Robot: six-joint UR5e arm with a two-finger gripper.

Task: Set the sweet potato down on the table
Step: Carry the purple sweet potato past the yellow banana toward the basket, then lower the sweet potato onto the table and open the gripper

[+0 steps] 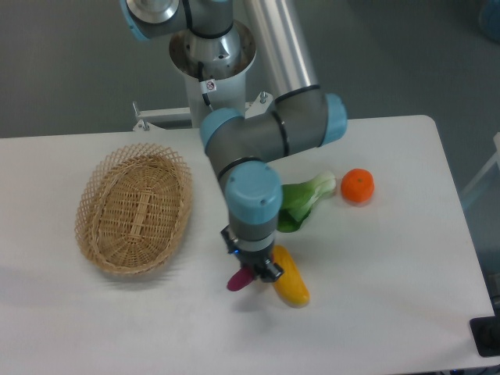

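Down: pincer gripping sweet potato

Table: bearing all items but the sweet potato. Basket: sitting on the left half. Gripper: hanging right of the basket, toward the front edge, with the sweet potato sticking out from it to the left. Oblong vegetable: lying just right of the gripper. Leafy vegetable: lying behind the oblong one, partly hidden by the arm. Round fruit: sitting right of the leafy vegetable, just beside it.
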